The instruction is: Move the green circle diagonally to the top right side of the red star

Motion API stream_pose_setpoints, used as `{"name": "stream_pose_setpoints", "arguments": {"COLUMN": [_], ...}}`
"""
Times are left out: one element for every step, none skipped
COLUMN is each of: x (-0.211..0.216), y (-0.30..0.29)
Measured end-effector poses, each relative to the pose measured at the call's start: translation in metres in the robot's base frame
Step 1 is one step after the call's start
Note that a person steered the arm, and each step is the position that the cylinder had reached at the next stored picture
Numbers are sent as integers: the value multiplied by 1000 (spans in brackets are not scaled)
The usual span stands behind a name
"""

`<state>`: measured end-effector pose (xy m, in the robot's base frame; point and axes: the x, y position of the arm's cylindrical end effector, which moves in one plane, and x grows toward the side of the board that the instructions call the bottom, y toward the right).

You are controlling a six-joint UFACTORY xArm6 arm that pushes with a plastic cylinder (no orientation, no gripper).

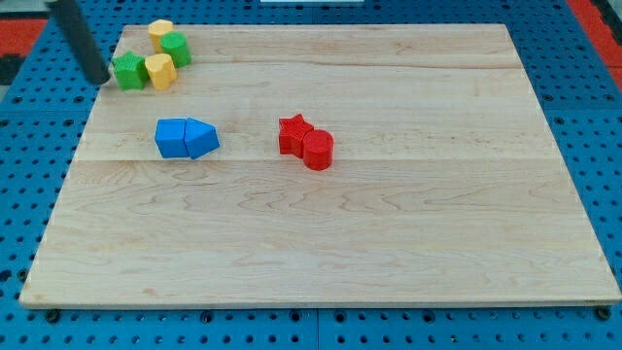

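The green circle (176, 49) sits near the view's top left of the wooden board, touching a yellow block (160, 32) above it and a yellow block (159, 71) below-left. A green star (128, 71) lies left of that lower yellow block. The red star (294, 134) is near the board's middle, touching a red circle (318, 150) on its lower right. My tip (100, 78) is at the board's left edge, just left of the green star, far from the red star.
A blue cube (173, 138) and a blue triangular block (202, 139) sit together left of the red star. The board (389, 243) rests on a blue pegboard table.
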<state>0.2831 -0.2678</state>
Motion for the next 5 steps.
{"name": "stream_pose_setpoints", "arguments": {"x": [-37,-37,-38,-73,-74], "y": [19,31,87,160,230]}}
